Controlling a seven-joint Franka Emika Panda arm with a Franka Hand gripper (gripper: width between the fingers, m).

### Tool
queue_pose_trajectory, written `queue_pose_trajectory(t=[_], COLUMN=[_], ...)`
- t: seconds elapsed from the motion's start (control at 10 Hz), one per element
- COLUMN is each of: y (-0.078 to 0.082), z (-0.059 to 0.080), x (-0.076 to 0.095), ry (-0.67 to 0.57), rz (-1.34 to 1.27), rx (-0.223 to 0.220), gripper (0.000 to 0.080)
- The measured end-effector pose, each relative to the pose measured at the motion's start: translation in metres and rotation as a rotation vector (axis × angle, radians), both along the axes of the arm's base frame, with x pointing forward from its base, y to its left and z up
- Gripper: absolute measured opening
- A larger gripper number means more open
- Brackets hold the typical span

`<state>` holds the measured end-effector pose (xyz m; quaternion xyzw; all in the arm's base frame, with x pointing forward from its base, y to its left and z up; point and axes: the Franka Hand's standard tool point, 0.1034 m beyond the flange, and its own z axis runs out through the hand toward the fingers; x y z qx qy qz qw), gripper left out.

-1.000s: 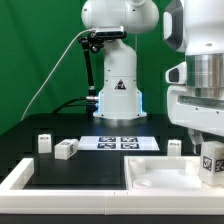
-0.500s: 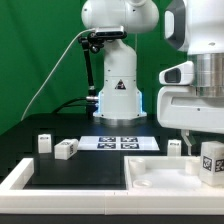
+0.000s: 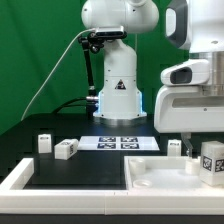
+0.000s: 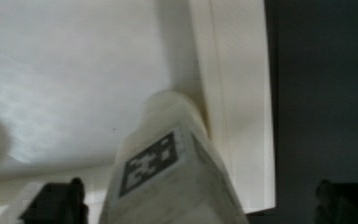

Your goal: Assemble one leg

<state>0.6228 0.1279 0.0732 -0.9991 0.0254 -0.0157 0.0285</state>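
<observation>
Seen in the exterior view, the arm (image 3: 196, 95) hung over the exterior view's right end of the white panel (image 3: 150, 178), where the leg (image 3: 212, 162) stood upright, well apart from the spare legs (image 3: 66, 149) behind. In the wrist view, the gripper (image 4: 199, 203) had its fingers (image 4: 55, 203) spread either side of the leg, the gap wider on one side. Closing off-centre from there could shove or tip the leg, and whether it was seated in the panel could not be told.
</observation>
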Motion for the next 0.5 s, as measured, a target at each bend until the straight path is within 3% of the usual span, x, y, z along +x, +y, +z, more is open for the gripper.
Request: queue_pose_trajectory(t=[0.3, 0.4, 0.5], y=[-0.002, -0.0026, -0.0024], z=[-0.0014, -0.0014, -0.0014], x=[-0.0004, -0.0003, -0.0003], ry=[-0.007, -0.008, -0.008], rz=[0.213, 0.226, 0.224], rx=[-0.022, -0.022, -0.022], gripper=[0.0649, 0.0522, 0.0522])
